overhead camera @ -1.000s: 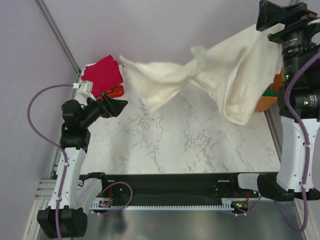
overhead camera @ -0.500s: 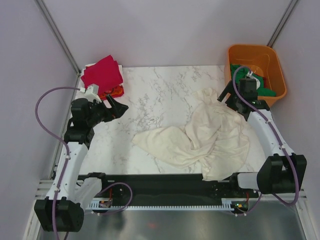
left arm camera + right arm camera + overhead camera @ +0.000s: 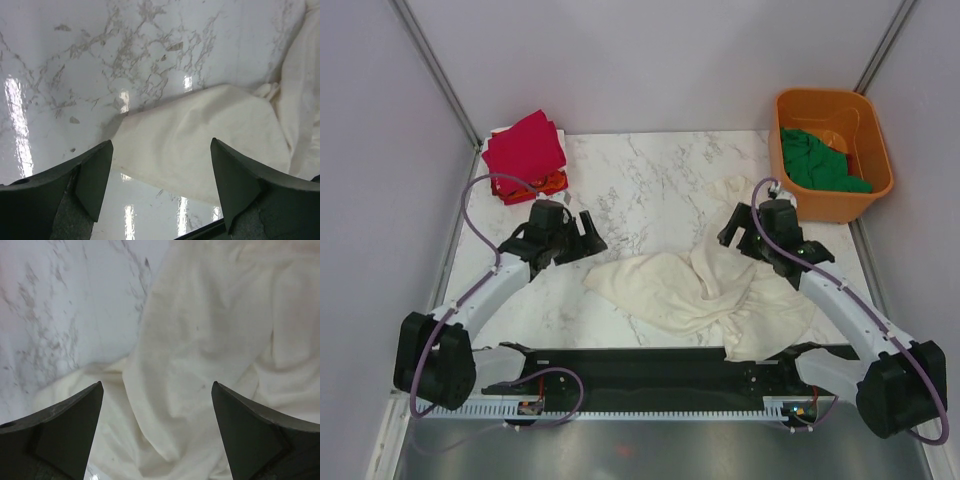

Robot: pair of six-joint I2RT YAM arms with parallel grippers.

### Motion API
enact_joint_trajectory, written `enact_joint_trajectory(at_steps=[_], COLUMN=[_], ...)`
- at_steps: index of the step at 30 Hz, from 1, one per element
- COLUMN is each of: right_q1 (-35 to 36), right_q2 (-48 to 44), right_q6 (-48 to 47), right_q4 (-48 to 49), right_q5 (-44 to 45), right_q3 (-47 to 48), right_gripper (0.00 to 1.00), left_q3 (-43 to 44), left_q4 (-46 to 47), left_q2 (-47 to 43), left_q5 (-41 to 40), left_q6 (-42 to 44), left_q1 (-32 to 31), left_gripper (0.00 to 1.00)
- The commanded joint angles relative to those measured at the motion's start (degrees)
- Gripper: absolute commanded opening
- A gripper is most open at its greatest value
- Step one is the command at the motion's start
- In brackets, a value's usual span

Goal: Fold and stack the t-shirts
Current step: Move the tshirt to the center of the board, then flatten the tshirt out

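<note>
A cream-white t-shirt [image 3: 720, 285] lies crumpled on the marble table [image 3: 650, 190], right of centre. Its left corner [image 3: 200, 140] shows in the left wrist view, its folds [image 3: 200, 355] fill the right wrist view. My left gripper [image 3: 582, 235] hovers open just above and left of that corner, holding nothing. Over the shirt's upper right part my right gripper [image 3: 738, 232] is wide open and empty. A folded crimson red t-shirt [image 3: 525, 148] rests on an orange-red one [image 3: 542, 184] at the back left. The dark green t-shirt [image 3: 817, 165] lies in the orange tub [image 3: 868, 130].
The rigid orange tub stands at the back right corner. Metal frame posts [image 3: 430, 65] rise at both back corners. A black rail [image 3: 640, 362] runs along the near table edge between the arm bases.
The right arm dropped the cream shirt from the air onto the table, then came down over it. The left arm swung in toward the shirt's left corner.
</note>
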Motion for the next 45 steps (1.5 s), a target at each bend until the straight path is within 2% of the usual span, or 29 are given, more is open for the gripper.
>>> enact_joint_trajectory(at_steps=[1,4,6,8,11,22,26,31,32,33,34,40,43,44,45], right_q1=[3.8,4.2,4.2,4.2,4.2,4.2,4.2,4.2,4.2,4.2,4.2,4.2,4.2,4.2,4.2], right_q2=[-1.6,-1.7,-1.7,-1.7,-1.0,-3.5,-3.9,-5.0,-5.1,-4.9,-4.9,-1.0,3.1,6.6,8.5], right_q6=[4.3,3.5,2.2,0.7,-0.5,-2.0,-1.9,-2.1,-2.1,-2.3,-2.3,-1.6,-1.2,-1.0,-0.9], right_q4=[0.4,0.6,0.3,-0.6,-1.2,-6.1,-7.1,-7.8,-7.9,-8.0,-8.0,-5.0,-1.9,-1.3,-0.5], right_q5=[-0.1,0.1,0.5,1.7,2.7,6.3,5.8,7.2,7.4,7.4,7.3,4.7,4.1,3.9,3.0], right_q3=[-9.1,-11.9,-11.4,-9.7,-7.6,-5.1,-5.8,-6.1,-6.1,-6.3,-6.4,-8.8,-9.5,-9.3,-8.9], right_gripper=[0.98,0.98,0.98,0.98,0.98,0.98,0.98,0.98,0.98,0.98,0.98,0.98,0.98,0.98,0.98], left_q3=[-2.1,-3.9,-5.3,-7.5,-9.3,-11.9,-10.3,-10.6,-10.6,-10.6,-10.5,-7.0,-6.1,-6.3,-6.7], left_q4=[-1.6,-1.9,-2.0,-2.0,-2.1,2.4,4.2,6.7,7.0,7.6,7.7,8.6,7.6,7.2,6.6], left_q2=[1.6,2.1,1.0,-0.5,0.2,4.4,9.3,10.8,10.7,10.8,10.8,8.9,7.2,6.6,6.1], left_q5=[-7.2,-8.8,-9.1,-11.5,-12.4,-15.3,-14.6,-12.5,-12.4,-12.0,-11.8,-11.6,-10.0,-9.0,-7.1], left_q6=[-5.4,-6.6,-7.9,-8.3,-8.8,-11.5,-11.4,-11.6,-11.5,-11.4,-11.2,-9.3,-8.5,-8.3,-7.6], left_q1=[-2.8,-4.1,-4.4,-4.5,-4.5,-5.1,-5.2,-6.1,-6.5,-6.5,-6.5,-5.9,-0.7,4.5,7.0], left_gripper=[0.85,0.82,0.81,0.74,0.70,0.68,0.49,0.38,0.28,0.07,0.02,0.02,0.02,0.02,0.02])
